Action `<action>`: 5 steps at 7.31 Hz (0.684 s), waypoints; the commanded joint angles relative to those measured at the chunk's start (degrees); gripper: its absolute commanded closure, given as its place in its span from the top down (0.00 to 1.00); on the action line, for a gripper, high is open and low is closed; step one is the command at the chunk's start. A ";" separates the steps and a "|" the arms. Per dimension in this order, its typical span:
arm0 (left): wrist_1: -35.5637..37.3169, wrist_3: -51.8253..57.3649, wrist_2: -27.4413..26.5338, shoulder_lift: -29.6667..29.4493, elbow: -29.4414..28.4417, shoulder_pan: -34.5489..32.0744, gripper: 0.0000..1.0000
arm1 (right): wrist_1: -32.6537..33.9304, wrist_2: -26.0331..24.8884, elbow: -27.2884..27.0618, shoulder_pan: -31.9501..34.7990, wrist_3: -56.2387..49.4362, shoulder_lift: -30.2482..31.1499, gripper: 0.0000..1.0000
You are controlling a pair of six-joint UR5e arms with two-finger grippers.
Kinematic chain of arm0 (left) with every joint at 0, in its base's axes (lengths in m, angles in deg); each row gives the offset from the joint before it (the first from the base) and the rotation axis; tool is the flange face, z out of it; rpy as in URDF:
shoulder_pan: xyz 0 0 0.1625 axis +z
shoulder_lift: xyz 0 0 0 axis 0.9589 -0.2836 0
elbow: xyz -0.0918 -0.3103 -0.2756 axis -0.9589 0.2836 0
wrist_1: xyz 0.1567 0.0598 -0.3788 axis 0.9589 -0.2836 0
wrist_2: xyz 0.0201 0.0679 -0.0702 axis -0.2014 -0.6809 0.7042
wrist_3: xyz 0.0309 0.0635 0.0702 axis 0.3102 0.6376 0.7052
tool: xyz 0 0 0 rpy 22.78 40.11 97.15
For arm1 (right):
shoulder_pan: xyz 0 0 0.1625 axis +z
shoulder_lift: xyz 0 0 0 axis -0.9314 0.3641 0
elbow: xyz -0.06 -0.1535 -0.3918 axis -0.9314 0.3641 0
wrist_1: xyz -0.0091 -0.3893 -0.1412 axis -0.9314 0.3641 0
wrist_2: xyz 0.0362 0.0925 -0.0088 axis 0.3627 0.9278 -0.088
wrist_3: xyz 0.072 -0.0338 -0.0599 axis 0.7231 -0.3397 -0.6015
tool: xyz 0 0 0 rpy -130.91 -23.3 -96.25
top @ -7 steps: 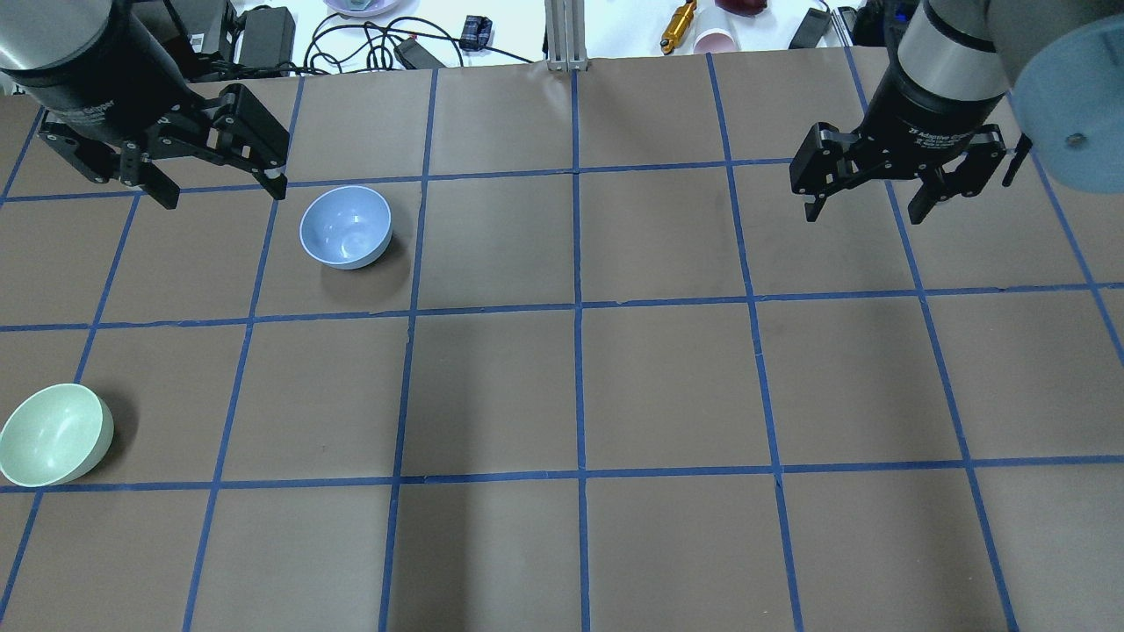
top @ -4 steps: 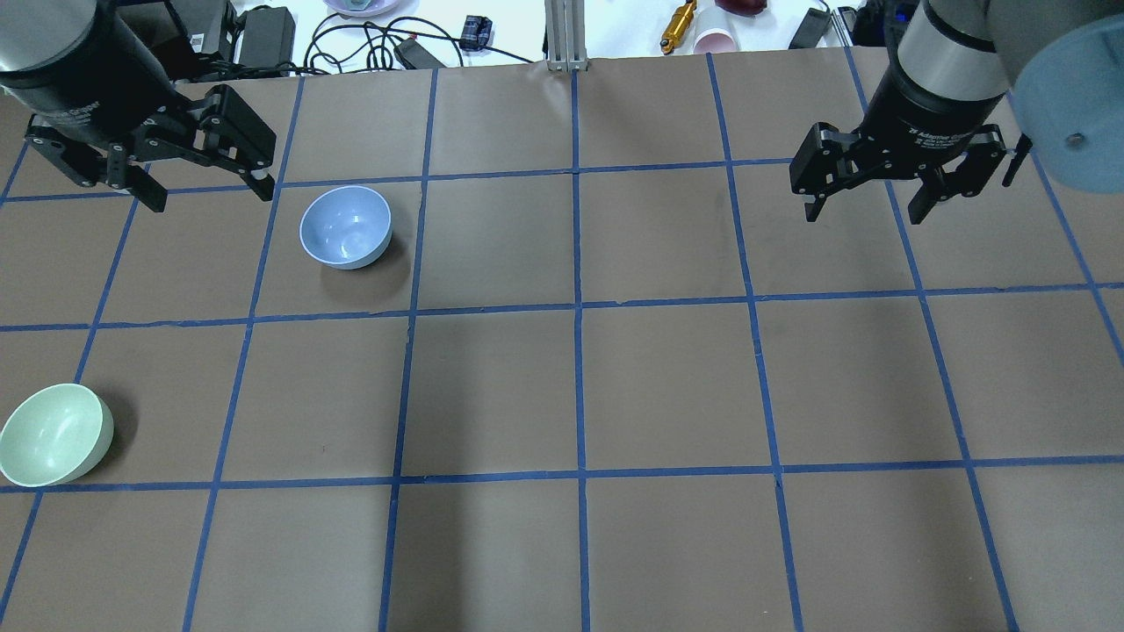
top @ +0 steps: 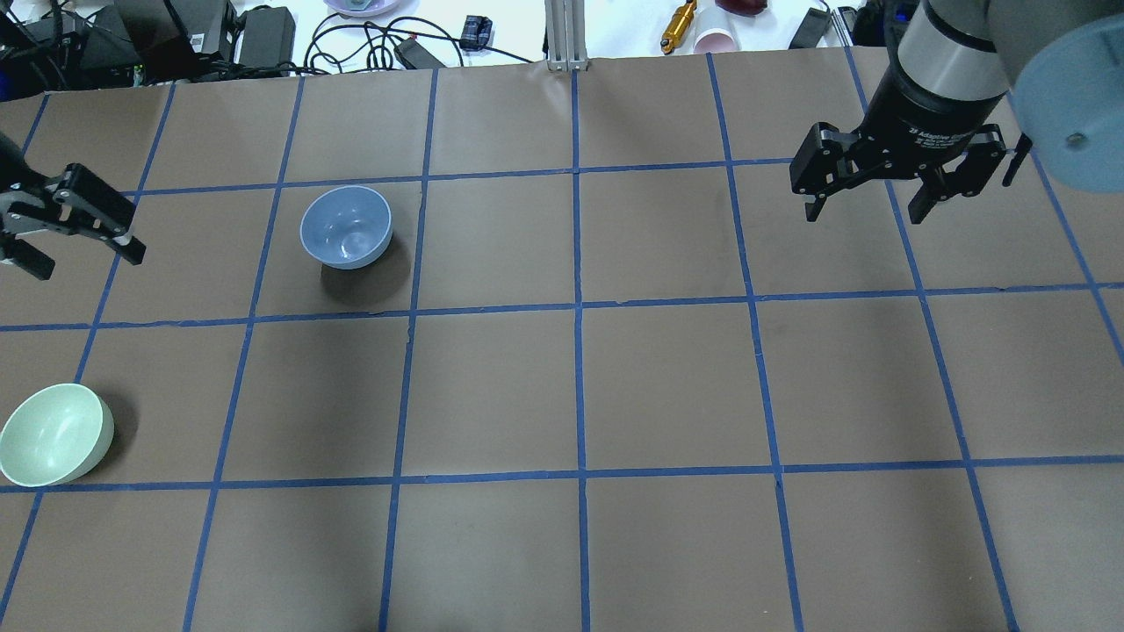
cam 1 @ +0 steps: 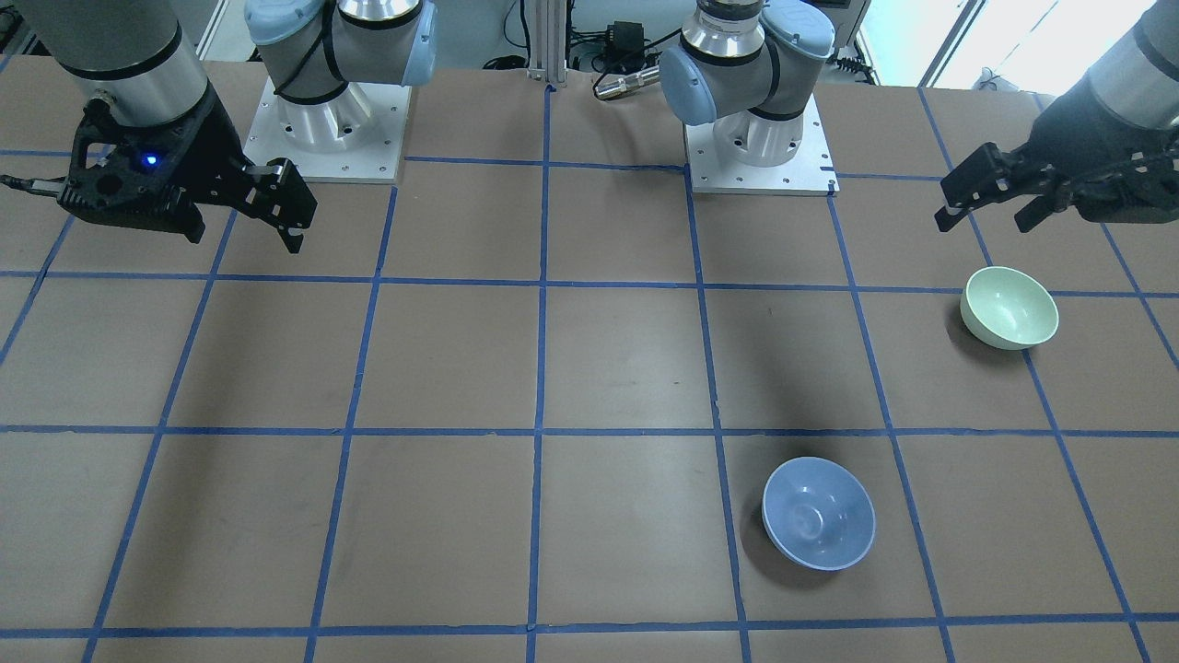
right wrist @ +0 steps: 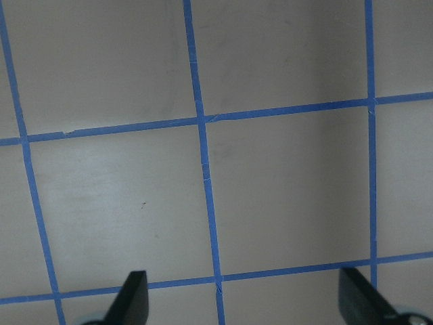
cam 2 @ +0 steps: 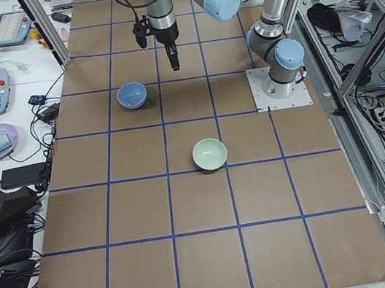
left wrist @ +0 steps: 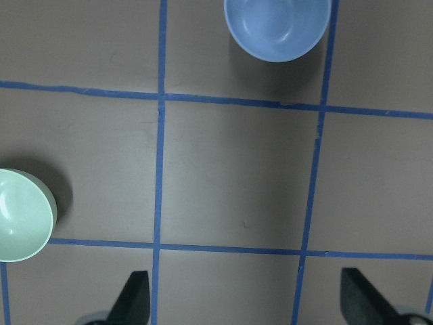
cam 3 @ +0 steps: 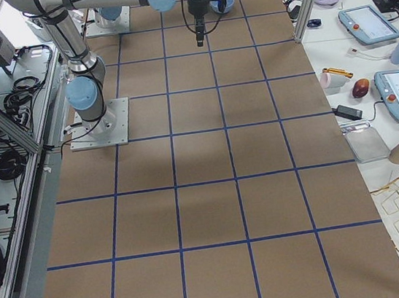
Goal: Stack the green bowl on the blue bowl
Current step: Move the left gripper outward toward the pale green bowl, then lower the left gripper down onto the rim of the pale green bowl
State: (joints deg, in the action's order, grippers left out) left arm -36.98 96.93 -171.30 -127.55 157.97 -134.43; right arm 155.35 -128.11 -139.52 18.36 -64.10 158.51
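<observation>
Small white words are printed on the black body of the right gripper (top: 862, 216), at the far right. Only "Adaptive" can be read. The rest is too small to be read.

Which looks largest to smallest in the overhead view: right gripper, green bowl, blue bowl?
1. right gripper
2. green bowl
3. blue bowl
The green bowl lies nearer the camera, so their true sizes may match.

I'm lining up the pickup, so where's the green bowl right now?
In the overhead view the green bowl sits at the far left, nearer the robot than the blue bowl.
</observation>
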 commanded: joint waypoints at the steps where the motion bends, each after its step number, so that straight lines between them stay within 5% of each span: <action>1: 3.93 12.74 0.11 -1.11 4.27 11.12 1.00 | 0.00 0.09 -0.09 0.00 0.00 0.00 1.00; 5: 25.02 29.65 1.78 -7.24 15.87 26.43 1.00 | 0.00 0.00 0.00 0.00 0.00 0.00 1.00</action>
State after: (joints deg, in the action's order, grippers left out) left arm -18.35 122.72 -170.05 -132.40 170.61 -112.06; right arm 155.35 -128.11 -139.52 18.36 -64.10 158.50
